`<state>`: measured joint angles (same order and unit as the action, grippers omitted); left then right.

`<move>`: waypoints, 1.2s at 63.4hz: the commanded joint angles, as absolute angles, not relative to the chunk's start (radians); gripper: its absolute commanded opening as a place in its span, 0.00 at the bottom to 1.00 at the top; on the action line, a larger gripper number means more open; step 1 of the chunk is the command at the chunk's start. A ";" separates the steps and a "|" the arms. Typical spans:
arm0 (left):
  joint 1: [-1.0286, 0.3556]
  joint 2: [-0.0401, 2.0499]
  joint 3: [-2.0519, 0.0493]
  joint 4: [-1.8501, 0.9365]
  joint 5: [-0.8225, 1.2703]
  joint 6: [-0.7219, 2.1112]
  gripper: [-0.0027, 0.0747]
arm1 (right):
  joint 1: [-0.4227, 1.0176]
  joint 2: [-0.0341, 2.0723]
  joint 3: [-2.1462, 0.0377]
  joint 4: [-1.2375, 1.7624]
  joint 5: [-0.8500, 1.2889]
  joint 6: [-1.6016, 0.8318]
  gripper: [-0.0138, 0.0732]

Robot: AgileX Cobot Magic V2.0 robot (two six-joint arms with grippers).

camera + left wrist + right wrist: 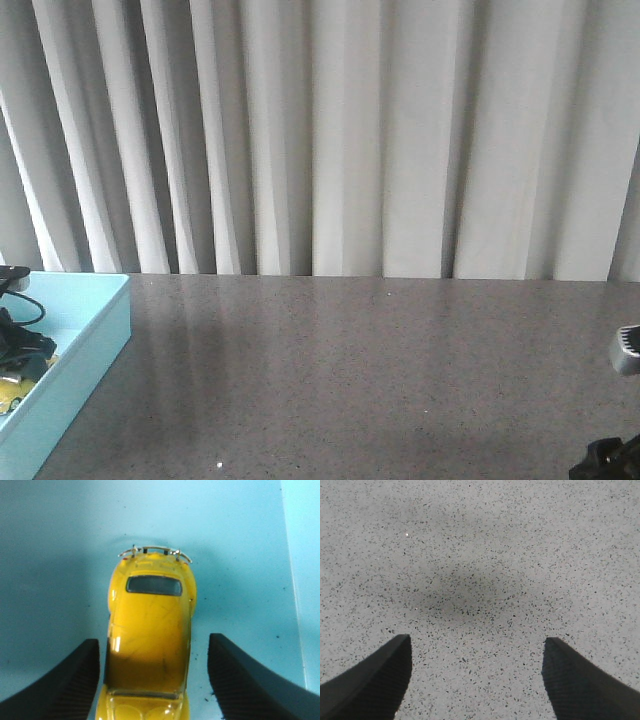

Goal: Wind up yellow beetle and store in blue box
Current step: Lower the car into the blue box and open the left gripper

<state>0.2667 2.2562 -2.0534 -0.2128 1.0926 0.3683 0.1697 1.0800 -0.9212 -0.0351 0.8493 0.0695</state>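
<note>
The yellow beetle rests on the floor of the blue box, its chrome bumper pointing away from the wrist. My left gripper is open and straddles the car. One finger stands close beside it and the other finger is clearly apart. In the front view the blue box sits at the table's left edge, with my left gripper inside it and a bit of the yellow beetle showing. My right gripper is open and empty above bare table.
The grey speckled table stretches right of the box. A white pleated curtain hangs behind it. Part of my right arm shows at the front right corner. One box wall runs near the car.
</note>
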 commanded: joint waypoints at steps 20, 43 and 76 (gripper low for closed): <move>0.267 2.149 -2.085 -0.241 1.161 0.350 0.73 | 0.170 1.062 -0.945 -0.043 0.802 0.070 0.76; 0.267 2.120 -2.085 -0.241 1.152 0.230 0.73 | 0.170 1.062 -0.945 -0.043 0.802 0.070 0.76; 0.211 2.044 -2.072 -0.177 1.199 0.222 0.73 | 0.170 1.062 -0.945 -0.043 0.802 0.070 0.76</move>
